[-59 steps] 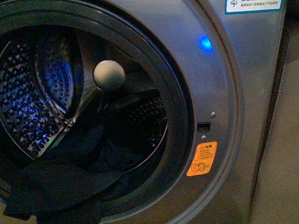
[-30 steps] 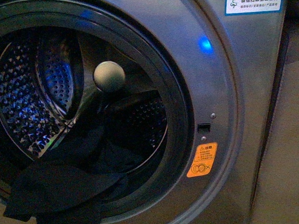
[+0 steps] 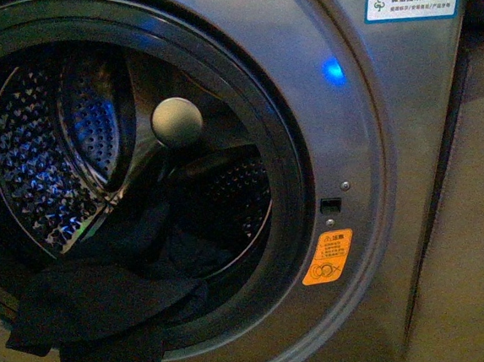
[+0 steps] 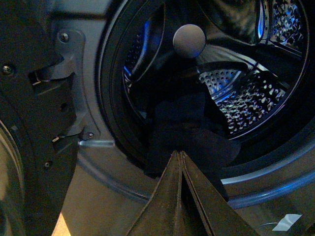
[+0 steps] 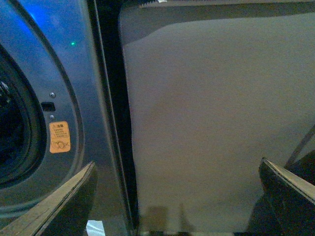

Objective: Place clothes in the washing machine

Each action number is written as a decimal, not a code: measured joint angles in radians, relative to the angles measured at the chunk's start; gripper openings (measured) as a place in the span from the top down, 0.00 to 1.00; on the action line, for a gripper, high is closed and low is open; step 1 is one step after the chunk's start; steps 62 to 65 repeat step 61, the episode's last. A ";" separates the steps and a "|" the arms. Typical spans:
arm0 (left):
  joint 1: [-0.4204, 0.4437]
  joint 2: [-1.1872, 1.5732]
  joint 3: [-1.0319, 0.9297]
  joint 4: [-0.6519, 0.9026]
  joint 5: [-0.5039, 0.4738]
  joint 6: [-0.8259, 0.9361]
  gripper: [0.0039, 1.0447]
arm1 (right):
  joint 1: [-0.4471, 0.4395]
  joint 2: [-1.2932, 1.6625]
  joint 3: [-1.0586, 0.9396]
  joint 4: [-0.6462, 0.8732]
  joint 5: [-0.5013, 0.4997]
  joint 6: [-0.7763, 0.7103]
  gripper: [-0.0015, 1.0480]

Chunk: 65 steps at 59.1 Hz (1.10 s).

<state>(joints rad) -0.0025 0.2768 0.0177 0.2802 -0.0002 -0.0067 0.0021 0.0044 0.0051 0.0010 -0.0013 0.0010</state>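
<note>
Navy clothes (image 3: 96, 308) draped over washing machine (image 3: 348, 138) rim, half inside

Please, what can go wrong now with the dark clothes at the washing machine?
The clothes lie half in the drum and half over the black door rim, with a tail hanging outside. It may slide out, or be pinched if the door closes. The left tool is shut just in front of the cloth, and a push could snag it.

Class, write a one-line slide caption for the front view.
Dark navy garment drapes over the lower rim of the grey washing machine, partly inside its perforated drum; no gripper visible.
</note>
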 joint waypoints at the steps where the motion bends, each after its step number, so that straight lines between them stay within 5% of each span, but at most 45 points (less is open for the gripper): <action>1: 0.000 -0.004 0.000 -0.003 0.000 0.000 0.97 | 0.000 0.000 0.000 0.000 0.000 0.000 0.07; 14: 0.000 -0.067 0.000 -0.066 0.000 -0.001 0.97 | 0.000 0.000 0.000 0.000 0.000 0.000 0.07; 45: 0.000 -0.075 0.000 -0.071 0.000 0.000 0.05 | 0.000 0.000 0.000 0.000 0.000 0.000 0.07; 65: 0.000 -0.075 0.000 -0.071 0.000 0.002 0.06 | 0.000 0.000 0.000 0.000 0.000 0.000 0.07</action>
